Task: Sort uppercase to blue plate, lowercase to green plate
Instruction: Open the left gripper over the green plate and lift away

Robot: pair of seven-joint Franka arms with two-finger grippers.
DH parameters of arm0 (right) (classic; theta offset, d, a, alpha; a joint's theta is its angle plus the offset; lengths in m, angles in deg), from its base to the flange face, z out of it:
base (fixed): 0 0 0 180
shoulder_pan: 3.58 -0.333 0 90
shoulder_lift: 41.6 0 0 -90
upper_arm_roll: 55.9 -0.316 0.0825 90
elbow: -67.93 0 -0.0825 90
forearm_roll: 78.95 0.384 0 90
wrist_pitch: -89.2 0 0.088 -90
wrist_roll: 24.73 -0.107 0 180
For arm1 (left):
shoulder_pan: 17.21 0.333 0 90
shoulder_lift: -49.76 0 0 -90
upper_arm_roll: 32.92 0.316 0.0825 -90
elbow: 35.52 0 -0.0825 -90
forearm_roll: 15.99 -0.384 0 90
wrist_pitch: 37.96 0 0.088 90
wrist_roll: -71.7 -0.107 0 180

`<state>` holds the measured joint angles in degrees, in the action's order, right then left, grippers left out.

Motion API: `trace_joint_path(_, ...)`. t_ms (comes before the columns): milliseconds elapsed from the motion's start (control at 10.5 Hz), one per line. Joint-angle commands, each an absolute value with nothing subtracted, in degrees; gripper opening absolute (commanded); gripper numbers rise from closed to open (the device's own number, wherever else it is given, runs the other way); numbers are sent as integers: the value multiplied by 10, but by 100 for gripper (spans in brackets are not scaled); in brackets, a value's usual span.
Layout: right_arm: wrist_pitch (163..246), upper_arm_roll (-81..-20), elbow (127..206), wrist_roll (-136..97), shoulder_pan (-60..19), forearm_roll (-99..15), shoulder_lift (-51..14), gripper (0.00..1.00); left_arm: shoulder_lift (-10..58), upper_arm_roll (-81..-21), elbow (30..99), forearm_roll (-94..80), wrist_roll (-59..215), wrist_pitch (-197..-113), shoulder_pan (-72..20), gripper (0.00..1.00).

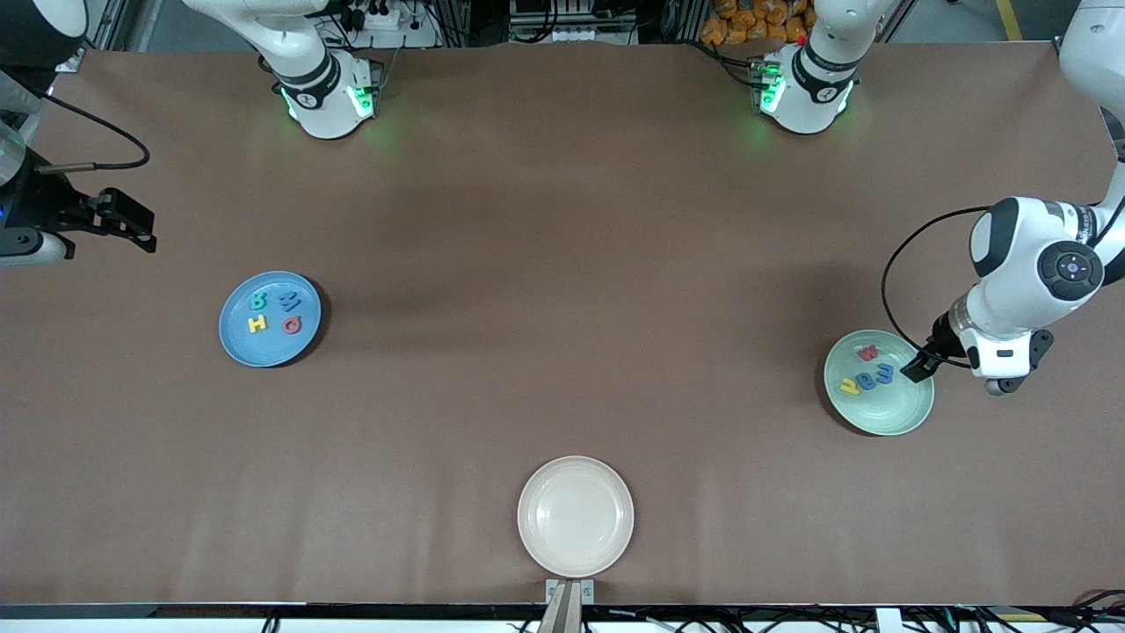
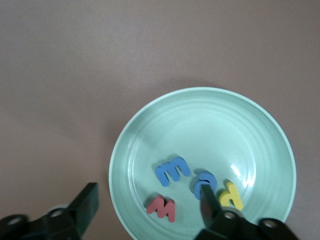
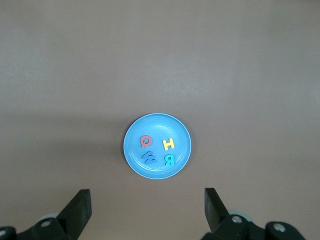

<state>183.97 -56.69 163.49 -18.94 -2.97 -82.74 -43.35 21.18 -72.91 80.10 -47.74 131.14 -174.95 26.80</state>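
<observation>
From my remote seat I saw the round sky-blue shallow plate (image 1: 237,338) sitting toward the right arm's end of the table. It held all four uppercase foam letters: teal B (image 1: 258,301), blue M (image 1: 290,302), yellow H (image 1: 257,323) and the red round Q-like letter (image 1: 292,326). They lay apart from each other in a loose two-by-two block.

The round pale mint-green shallow plate (image 1: 888,413) sat toward the left arm's end. It held the four lowercase foam letters: red w (image 1: 868,352), blue m (image 1: 885,373), blue rounded e-like letter (image 1: 868,380) and yellow hooked n-like letter (image 1: 850,385). The m, the e-like letter and the yellow one ran in a close row; in the left wrist view the blue rounded piece and the yellow one looked touching. The red w lay just beside the m, farther from the front camera.

The left gripper (image 1: 918,368) hung over the green plate's rim on its own arm's side, fingers (image 2: 85,205) spread wide apart and gripping nothing. One finger partly covered the blue rounded letter in the wrist view.

The right gripper (image 1: 141,230) waited up in the air at its own end of the table, fingers (image 3: 80,210) apart and empty, with the blue plate in its wrist view.

A round cream-white shallow plate (image 1: 576,514) sat at the table edge nearest the front camera, between the two coloured plates.
</observation>
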Motion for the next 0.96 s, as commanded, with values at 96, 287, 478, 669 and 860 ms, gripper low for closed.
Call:
trace_joint_path(96,1838,-561,1650,-195,-38,-828,-450,100,242,-733,800,-494,1303,-1717,238,100)
trace_joint_path(287,1838,-561,1650,-195,-38,-828,-450,100,283,-671,800,-470,1293,-1705,134,100)
trace_joint_path(478,1838,-561,1650,-195,-37,-828,-450,100,336,-548,801,-395,1226,-1703,-13,100)
trace_joint_path(669,1837,-561,1650,-195,-37,-828,-449,100,394,-492,801,-319,1123,-1669,-74,100)
trace_joint_path(860,1837,-561,1650,-195,-37,-828,-449,100,457,-447,788,-239,1013,-1620,-117,100)
